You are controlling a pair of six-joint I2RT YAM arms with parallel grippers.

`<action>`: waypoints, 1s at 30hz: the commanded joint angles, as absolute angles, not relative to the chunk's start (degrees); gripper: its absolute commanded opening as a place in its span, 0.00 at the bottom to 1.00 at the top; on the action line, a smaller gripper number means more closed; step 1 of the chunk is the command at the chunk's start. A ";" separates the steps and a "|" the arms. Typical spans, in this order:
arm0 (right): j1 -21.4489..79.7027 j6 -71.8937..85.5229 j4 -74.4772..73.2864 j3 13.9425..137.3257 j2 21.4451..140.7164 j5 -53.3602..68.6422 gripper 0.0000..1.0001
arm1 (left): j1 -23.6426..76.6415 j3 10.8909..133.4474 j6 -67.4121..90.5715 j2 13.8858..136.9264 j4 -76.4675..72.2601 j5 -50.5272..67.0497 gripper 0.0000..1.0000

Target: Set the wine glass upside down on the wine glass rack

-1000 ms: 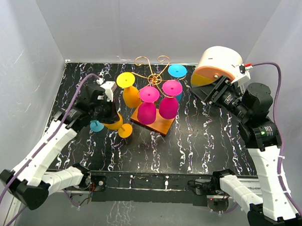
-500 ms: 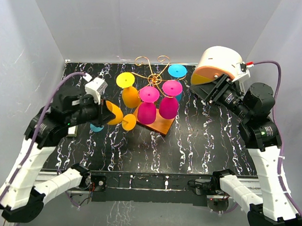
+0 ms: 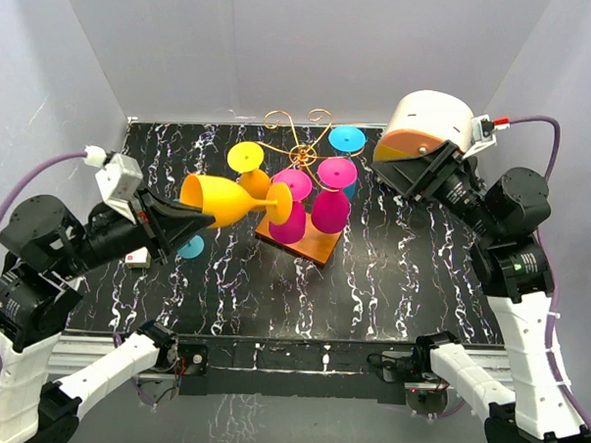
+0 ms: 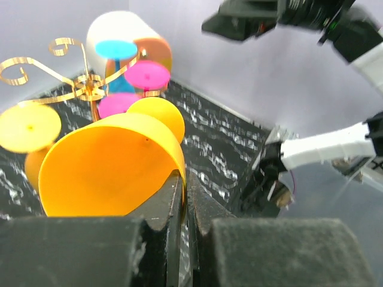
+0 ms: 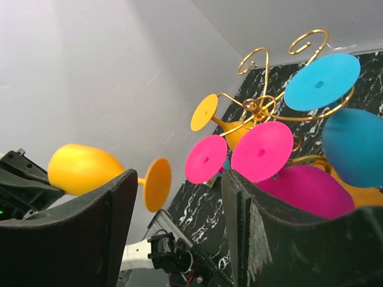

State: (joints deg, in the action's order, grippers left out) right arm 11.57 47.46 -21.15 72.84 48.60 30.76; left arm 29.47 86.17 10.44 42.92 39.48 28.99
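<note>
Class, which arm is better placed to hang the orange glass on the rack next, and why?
Left. The left gripper is shut on the orange wine glass at its rim, foot toward the wine glass rack. The right gripper is open, empty, raised off to the side.

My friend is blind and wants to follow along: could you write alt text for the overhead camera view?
The left gripper holds an orange glass sideways above a black table, its foot pointing at a gold wire rack where four coloured glasses sit upside down.
</note>
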 commanded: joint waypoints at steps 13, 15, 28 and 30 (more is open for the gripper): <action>14.33 66.33 11.10 74.96 56.69 27.29 0.55 | 29.68 79.75 16.57 44.52 -1.97 12.03 0.00; 17.83 66.40 11.33 76.09 58.20 22.44 0.54 | 29.66 79.06 16.05 45.53 -4.85 11.83 0.00; 43.59 73.52 13.93 82.96 70.69 -1.48 0.51 | 29.70 75.54 11.81 49.59 -13.25 11.78 0.00; 46.01 74.49 11.95 84.42 72.20 -4.94 0.51 | 29.66 75.06 11.69 49.73 -14.10 12.01 0.00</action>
State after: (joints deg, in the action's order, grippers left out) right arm 42.37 70.06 9.37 80.09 70.57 5.39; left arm 29.47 75.59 13.54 50.39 -7.53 12.47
